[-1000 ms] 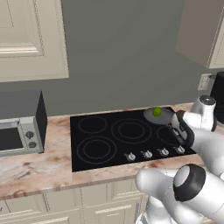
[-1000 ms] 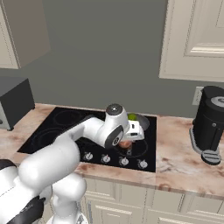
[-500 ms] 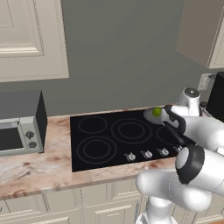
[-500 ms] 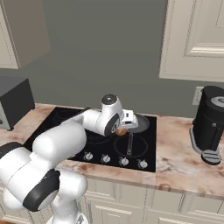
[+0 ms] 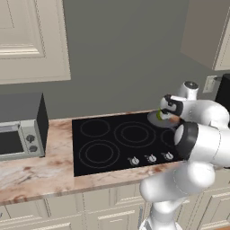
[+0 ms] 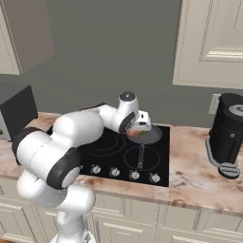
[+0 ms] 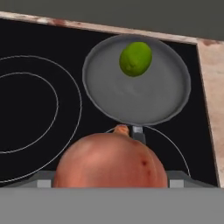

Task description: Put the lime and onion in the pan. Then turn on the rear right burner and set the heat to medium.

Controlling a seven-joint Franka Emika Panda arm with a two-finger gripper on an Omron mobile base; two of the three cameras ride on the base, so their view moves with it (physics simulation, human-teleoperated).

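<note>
The orange-brown onion (image 7: pixel 111 159) sits low in the hand view, with my gripper (image 7: pixel 111 180) shut on it and its fingers mostly hidden behind it. Beyond it the grey pan (image 7: pixel 109 94) stands on the rear right burner, its handle pointing toward me. The green lime (image 7: pixel 135 58) lies in the pan near its far rim. In the left base view my gripper (image 5: pixel 170 116) hovers at the pan's (image 5: pixel 154 120) near edge, with the lime (image 5: pixel 160 115) beside it. In the right base view the onion (image 6: pixel 134 134) hangs just left of the pan (image 6: pixel 153 138).
A black cooktop (image 5: pixel 108 143) carries a row of knobs (image 5: pixel 150 158) along its front edge. A toaster oven (image 5: pixel 18 130) stands on the counter at the left, a dark coffee machine (image 6: pixel 230 135) at the right. Wall cabinets hang above.
The arm has swung back and left from over the front right burner, carrying the onion up to the pan's near edge. The lime has stayed in the pan.
</note>
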